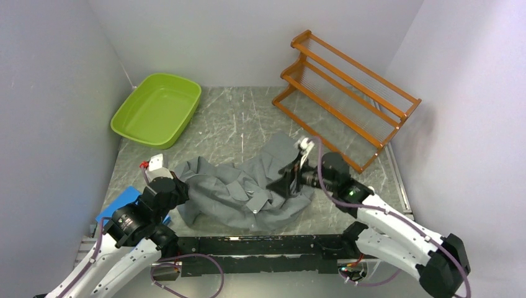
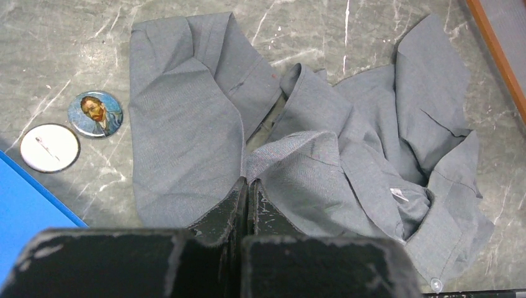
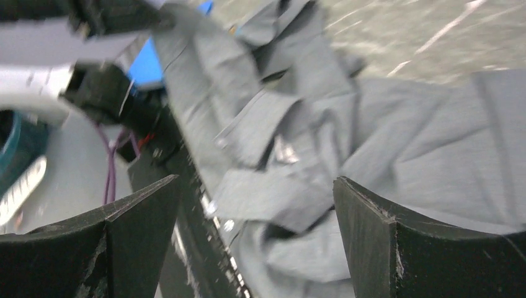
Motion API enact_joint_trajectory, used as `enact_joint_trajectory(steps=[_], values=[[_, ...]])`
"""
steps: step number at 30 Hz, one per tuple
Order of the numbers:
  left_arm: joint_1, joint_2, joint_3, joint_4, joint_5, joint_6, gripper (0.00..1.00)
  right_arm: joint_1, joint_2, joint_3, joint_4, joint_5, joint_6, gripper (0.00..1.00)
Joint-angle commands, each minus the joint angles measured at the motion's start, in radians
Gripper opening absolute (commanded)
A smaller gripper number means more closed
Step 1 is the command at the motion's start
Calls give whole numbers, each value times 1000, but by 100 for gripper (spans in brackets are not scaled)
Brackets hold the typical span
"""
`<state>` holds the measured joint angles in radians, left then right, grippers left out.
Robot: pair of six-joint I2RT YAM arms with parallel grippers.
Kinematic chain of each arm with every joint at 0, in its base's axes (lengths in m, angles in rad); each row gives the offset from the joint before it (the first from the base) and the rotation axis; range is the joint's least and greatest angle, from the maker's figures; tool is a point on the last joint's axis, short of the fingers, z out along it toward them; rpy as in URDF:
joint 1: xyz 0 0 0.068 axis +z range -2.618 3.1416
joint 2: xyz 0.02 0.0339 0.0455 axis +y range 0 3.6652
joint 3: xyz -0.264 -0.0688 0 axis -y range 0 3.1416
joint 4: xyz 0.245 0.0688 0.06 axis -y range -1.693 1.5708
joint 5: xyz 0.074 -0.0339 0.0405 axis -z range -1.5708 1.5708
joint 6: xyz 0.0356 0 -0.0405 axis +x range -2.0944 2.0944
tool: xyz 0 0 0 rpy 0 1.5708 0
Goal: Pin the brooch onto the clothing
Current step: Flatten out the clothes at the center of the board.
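The clothing [image 1: 248,186] is a dark-grey shirt lying crumpled in the middle of the table. A round brooch [image 2: 95,113] with a painted portrait lies on the table left of the clothing [image 2: 186,124]. Beside it lies a second round brooch [image 2: 49,147], white back up with its pin showing. My left gripper [image 2: 248,183] is shut, its tips pinching a raised fold at the shirt's left part. My right gripper [image 3: 255,180] hangs open over the shirt's [image 3: 397,136] right part with nothing between its fingers; that view is blurred. From above, the right gripper [image 1: 282,184] is over the fabric.
A green tub [image 1: 158,108] stands at the back left and an orange wooden rack [image 1: 347,93] at the back right. A blue flat object [image 1: 121,205] lies under my left arm near the front edge. A black rail [image 1: 260,245] runs along the front.
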<state>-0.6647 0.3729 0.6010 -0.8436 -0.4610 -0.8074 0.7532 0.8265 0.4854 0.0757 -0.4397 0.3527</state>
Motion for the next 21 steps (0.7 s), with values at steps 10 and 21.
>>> enact_joint_trajectory(steps=[10,21], values=[[-2,29,38,36,-14,24,3,-253,362,197,-233,-153,-28,74],[-3,63,26,85,3,43,3,-212,438,213,-411,131,-42,61]])
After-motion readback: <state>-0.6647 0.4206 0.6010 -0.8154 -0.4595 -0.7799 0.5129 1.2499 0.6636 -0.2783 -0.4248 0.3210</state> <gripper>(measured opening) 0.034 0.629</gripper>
